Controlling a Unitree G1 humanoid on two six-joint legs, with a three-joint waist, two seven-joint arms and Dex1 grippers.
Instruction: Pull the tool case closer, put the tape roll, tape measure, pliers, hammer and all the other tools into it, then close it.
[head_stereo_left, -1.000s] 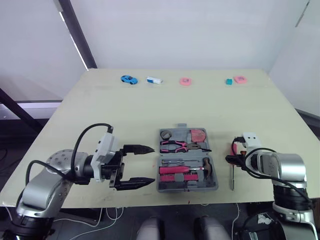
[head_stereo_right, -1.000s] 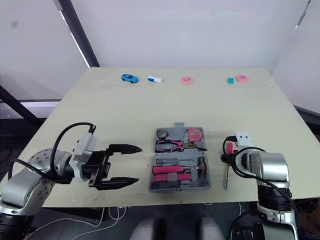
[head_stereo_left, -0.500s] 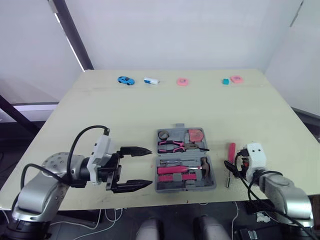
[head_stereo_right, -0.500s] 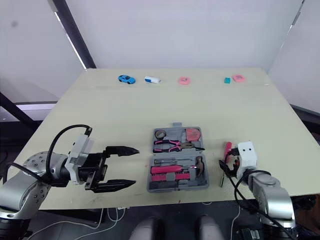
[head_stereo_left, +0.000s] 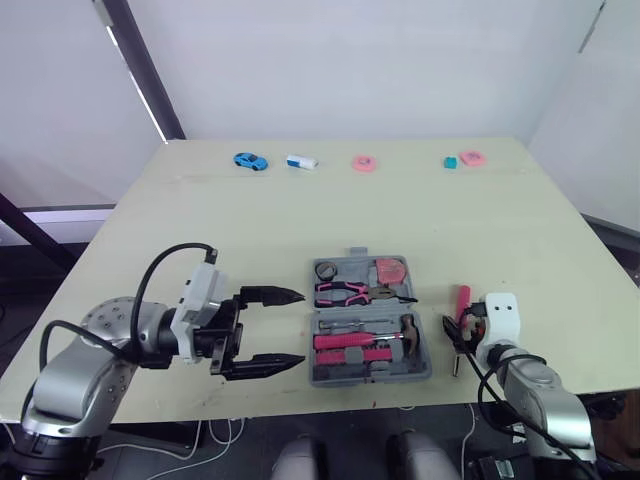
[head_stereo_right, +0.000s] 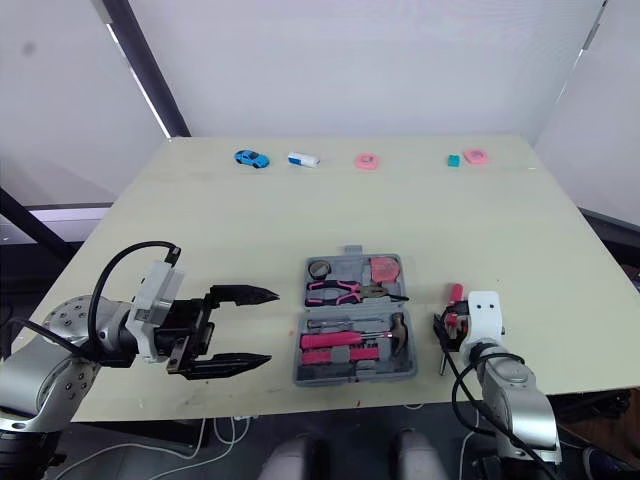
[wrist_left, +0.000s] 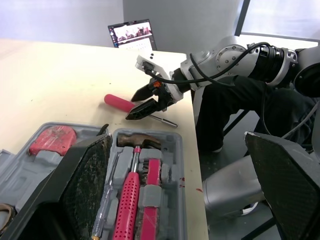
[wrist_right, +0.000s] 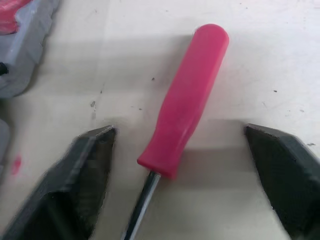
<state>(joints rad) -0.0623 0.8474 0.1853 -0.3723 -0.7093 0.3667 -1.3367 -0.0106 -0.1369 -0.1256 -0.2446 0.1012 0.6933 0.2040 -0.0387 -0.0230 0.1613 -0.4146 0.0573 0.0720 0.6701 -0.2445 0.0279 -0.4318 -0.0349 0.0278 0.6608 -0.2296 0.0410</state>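
Note:
The grey tool case (head_stereo_left: 370, 378) lies open near the table's front edge. It holds a tape roll (head_stereo_left: 325, 270), red tape measure (head_stereo_left: 392, 272), pliers (head_stereo_left: 345, 292) and pink-handled hammer (head_stereo_left: 370, 342). A pink-handled screwdriver (wrist_right: 190, 100) lies on the table just right of the case. My right gripper (wrist_right: 182, 175) is open, one finger on each side of the handle's lower end and touching nothing. My left gripper (head_stereo_left: 300, 328) is open just left of the case, pointing at it, with nothing between its fingers.
Along the far edge lie a blue toy car (head_stereo_left: 252, 160), a white eraser (head_stereo_left: 301, 161), a pink ring (head_stereo_left: 363, 163), a teal block (head_stereo_left: 451, 162) and another pink piece (head_stereo_left: 471, 157). The case is close to the front edge.
My right forearm has dropped low toward the table's front edge, while its gripper stays at the screwdriver. The left gripper has barely moved. The camera view has shifted slightly.

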